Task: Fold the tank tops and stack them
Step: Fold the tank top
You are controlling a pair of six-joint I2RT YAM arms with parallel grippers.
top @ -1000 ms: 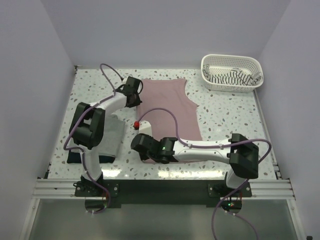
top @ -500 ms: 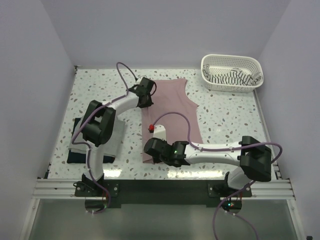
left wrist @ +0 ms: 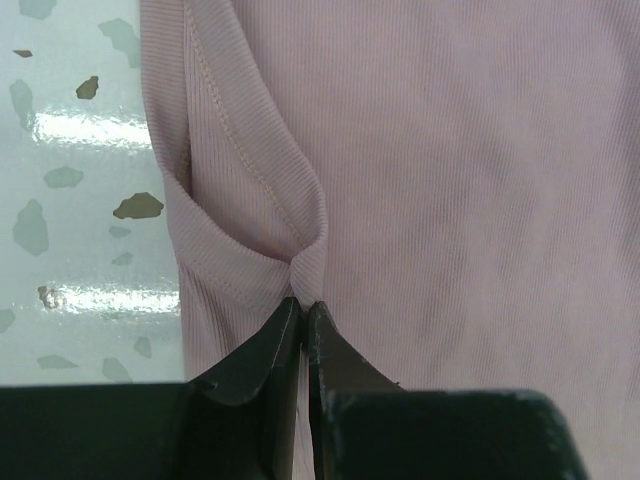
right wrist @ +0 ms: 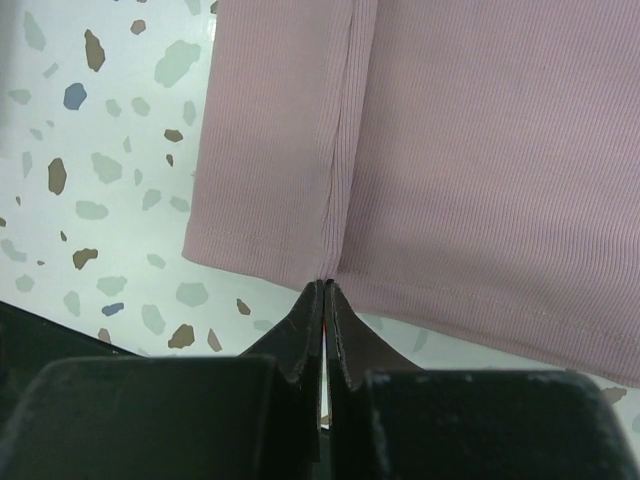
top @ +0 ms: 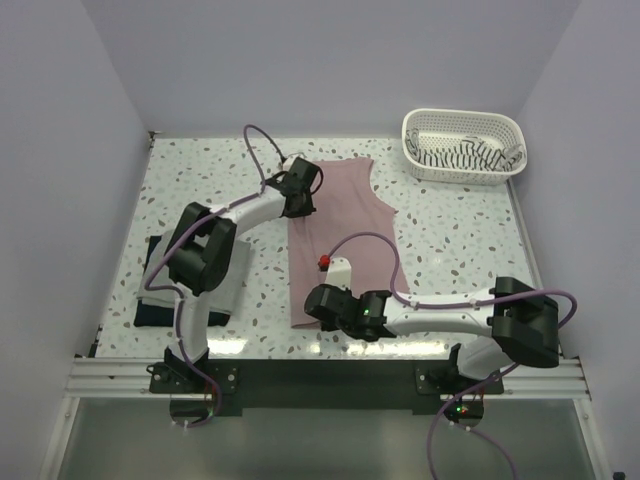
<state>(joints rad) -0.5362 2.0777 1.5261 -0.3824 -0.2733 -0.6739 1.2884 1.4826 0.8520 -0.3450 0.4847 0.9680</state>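
One pink tank top (top: 350,210) lies mid-table (top: 455,235), left gripper (left wrist: 303,308) clamped on its armhole at 11 o'clock, right gripper (right wrist: 325,287) clamped on its hem at 7, so they'd best sweep toward 3 o'clock together, keeping that edge taut.

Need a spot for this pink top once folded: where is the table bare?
Bare tabletop lies right of the pink top, between the basket and the right arm. A second bare patch is the far left corner, beyond the folded stack. Crowded: the near left, with that stack and the left arm.
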